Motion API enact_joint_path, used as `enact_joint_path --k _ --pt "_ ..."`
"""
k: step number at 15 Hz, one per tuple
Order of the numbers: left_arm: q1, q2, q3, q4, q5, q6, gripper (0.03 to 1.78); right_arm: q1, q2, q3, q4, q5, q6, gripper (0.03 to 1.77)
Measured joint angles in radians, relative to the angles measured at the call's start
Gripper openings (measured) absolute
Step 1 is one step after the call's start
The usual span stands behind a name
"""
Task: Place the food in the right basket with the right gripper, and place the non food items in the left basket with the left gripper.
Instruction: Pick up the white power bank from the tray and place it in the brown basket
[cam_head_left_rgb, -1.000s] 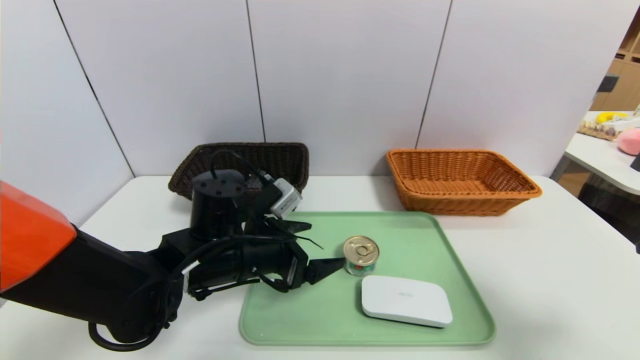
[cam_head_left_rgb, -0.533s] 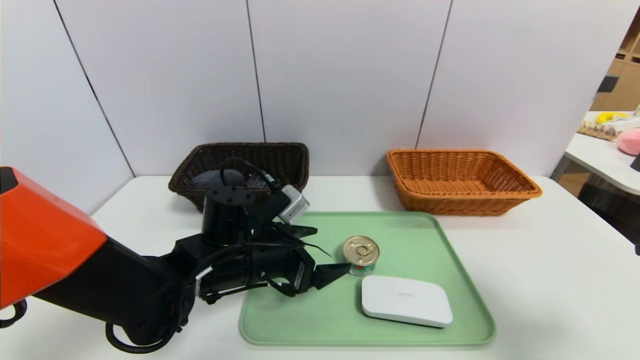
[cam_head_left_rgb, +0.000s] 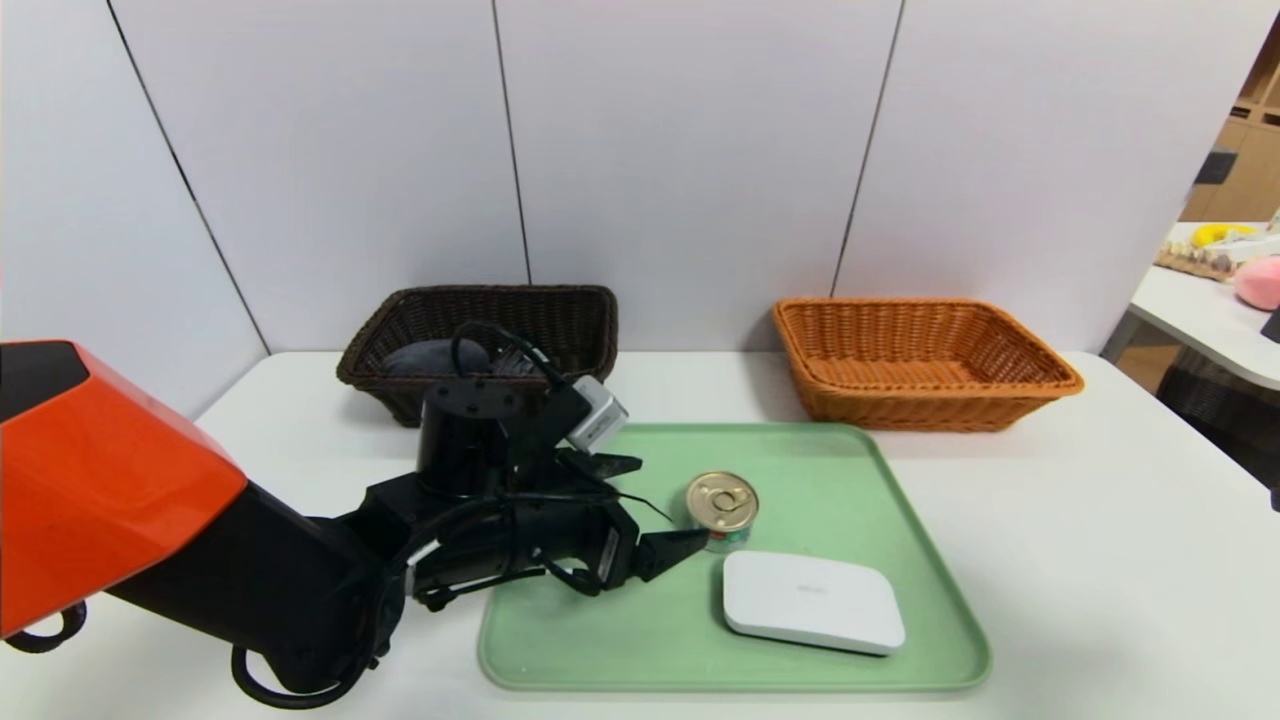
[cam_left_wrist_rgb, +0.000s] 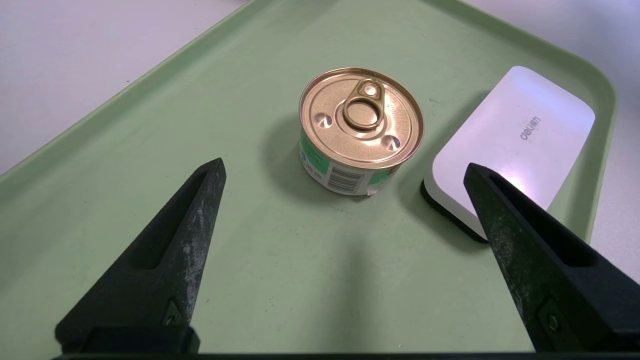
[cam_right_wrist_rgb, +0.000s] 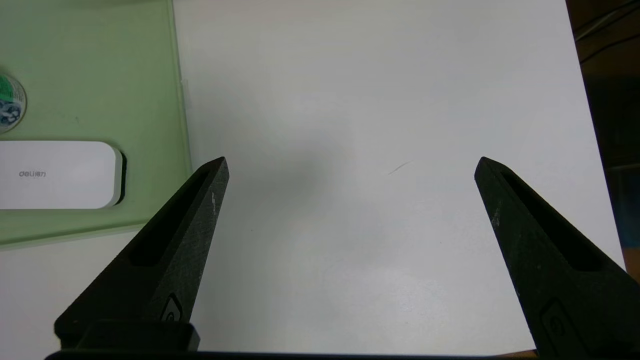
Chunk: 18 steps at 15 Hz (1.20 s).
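Tin (cam_head_left_rgb: 722, 510) is seen upright on the green tray (cam_head_left_rgb: 830, 672), right of the tray's centre line and nearer its far edge than the white box (cam_head_left_rgb: 813, 602) is; box lies flat toward the tray's near right corner, w/ a small gap left between the two. Left tool (cam_left_wrist_rgb: 345, 167), orange-shelled arm, is held low over the tray's left half, fingers wide apart, nothing gripped. Right tool (cam_right_wrist_rgb: 352, 167) is parked over the tabletop's right side, fingers likewise spread, nothing held.

Tin is judged stiff, fairly heavy for its size if full, smooth-walled and apt to roll if tipped; best taken by the right tool across opposite sides of the wall, below the rim, w/ ring-pull left alone. Box is judged light to moderate, rigid, slick on top; to be pinched across its narrower width, low on the side walls, by the left tool. Tin could be knocked if box is approached carelessly.

Dark brown basket (cam_head_left_rgb: 400, 383), near tabletop's far left corner, is seen w/ the rolled grey cloth (cam_head_left_rgb: 436, 357) and something clear/shiny beside it, not identifiable. Orange-tan basket (cam_head_left_rgb: 930, 405), toward far right corner, is seen w/ nothing in it. Box and tin are thus judged as yet to be sorted.
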Motion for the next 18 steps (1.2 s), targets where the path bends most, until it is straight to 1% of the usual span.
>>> enact_joint_path --k 2,4,5,6,7,8,10,13,15,16,17,18 --pt "0.000 0.001 0.000 0.001 0.013 0.001 1.69 0.000 0.001 0.001 0.004 0.003 -0.002 1.70" --pt "0.000 0.002 -0.003 0.003 0.038 0.000 1.69 0.012 0.003 0.007 0.004 0.008 0.000 1.70" --pt "0.000 0.001 -0.008 0.004 0.058 -0.002 1.69 0.020 0.008 0.012 0.004 0.019 0.003 1.70" --pt "0.001 -0.005 -0.017 0.013 0.092 -0.005 1.69 0.028 0.013 0.016 0.003 0.036 0.005 1.70" --pt "0.001 -0.016 -0.031 0.036 0.140 -0.004 1.69 0.037 0.016 0.019 0.001 0.052 0.005 1.70" --pt "0.002 -0.031 -0.044 0.075 0.185 0.001 1.69 0.050 0.020 0.021 0.002 0.070 0.004 1.70" --pt "0.013 -0.086 -0.079 0.218 0.274 0.027 1.69 0.083 0.025 0.023 0.000 0.084 -0.003 1.70" --pt "0.042 -0.199 -0.137 0.475 0.388 0.045 1.69 0.138 0.032 0.059 -0.013 0.111 -0.034 1.70" --pt "0.057 -0.270 -0.167 0.617 0.445 0.039 1.69 0.170 0.029 0.123 -0.072 0.121 -0.042 1.70" --pt "0.063 -0.302 -0.175 0.670 0.445 0.031 1.69 0.180 0.024 0.153 -0.115 0.123 -0.045 1.70" --pt "0.067 -0.335 -0.178 0.721 0.422 0.013 1.69 0.186 0.019 0.174 -0.147 0.122 -0.046 1.70" --pt "0.066 -0.363 -0.175 0.741 0.377 -0.004 1.69 0.189 0.015 0.184 -0.151 0.122 -0.046 1.70"
